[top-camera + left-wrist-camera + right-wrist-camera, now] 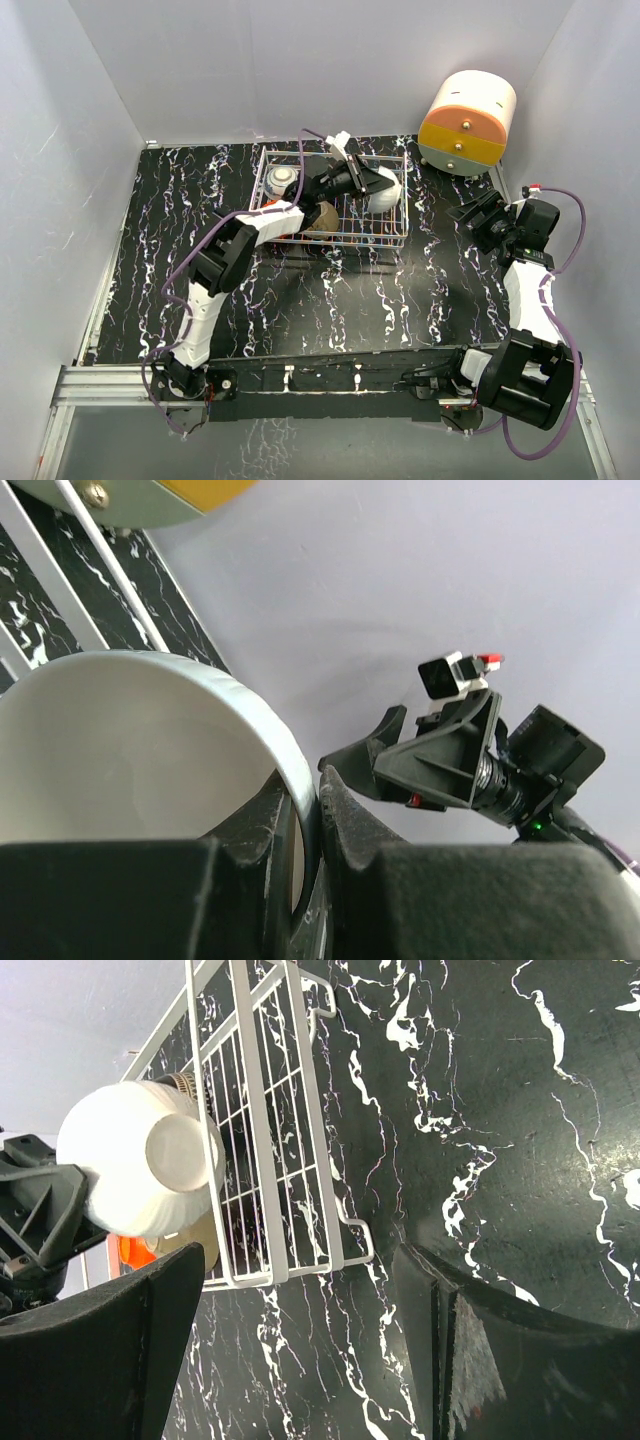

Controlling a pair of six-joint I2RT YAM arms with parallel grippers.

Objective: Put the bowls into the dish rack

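Observation:
The white wire dish rack (345, 241) (259, 1130) stands at the back middle of the table. My left gripper (374, 183) (318, 802) is shut on the rim of the plain white bowl (389, 198) (130, 750) (140, 1165), holding it tilted on its side over the rack's right end. In the rack's back left corner sits a blue-and-white bowl (282, 180). A tan bowl (323, 216) (192, 1246) lies near the front, and a sliver of a red bowl (134, 1252) shows beside it. My right gripper (478, 222) (300, 1345) hangs open to the right of the rack, over bare table.
A cream-and-orange round drawer unit (466, 122) stands at the back right corner. Grey walls close the table on three sides. The left arm (240, 245) reaches across the rack's front left part.

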